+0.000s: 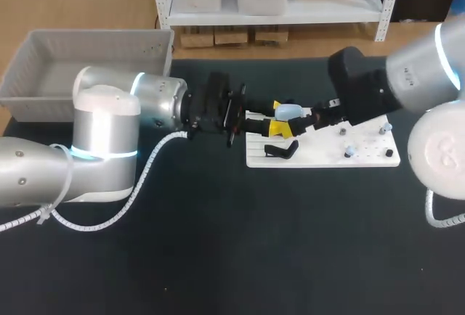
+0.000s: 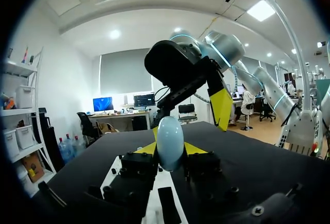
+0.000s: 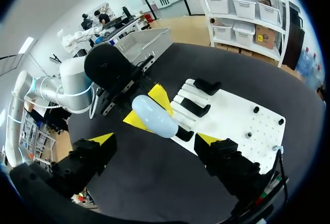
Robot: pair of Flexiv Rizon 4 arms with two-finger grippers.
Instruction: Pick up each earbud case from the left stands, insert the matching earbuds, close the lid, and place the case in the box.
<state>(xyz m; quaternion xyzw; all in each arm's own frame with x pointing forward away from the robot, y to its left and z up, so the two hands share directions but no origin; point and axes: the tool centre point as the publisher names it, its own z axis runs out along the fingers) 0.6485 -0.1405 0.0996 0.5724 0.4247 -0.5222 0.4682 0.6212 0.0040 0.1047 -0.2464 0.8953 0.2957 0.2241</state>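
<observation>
A pale blue egg-shaped earbud case (image 1: 289, 112) hangs above the left end of the white board (image 1: 363, 157), lid closed. My left gripper (image 1: 281, 119) is shut on it; in the left wrist view the case (image 2: 170, 140) sits between the yellow tips of that gripper (image 2: 170, 150). My right gripper (image 1: 310, 119) faces it from the right, wide open. In the right wrist view the case (image 3: 154, 115) lies just ahead of my right gripper (image 3: 154, 140), between its spread fingers without touching them. Small earbuds (image 1: 349, 152) stand on the board's right part.
Three black stands (image 3: 196, 108) sit on the slotted left end of the white board (image 3: 232, 121). A grey bin (image 1: 94, 35) stands at the table's back left. Dark bare tabletop fills the front half.
</observation>
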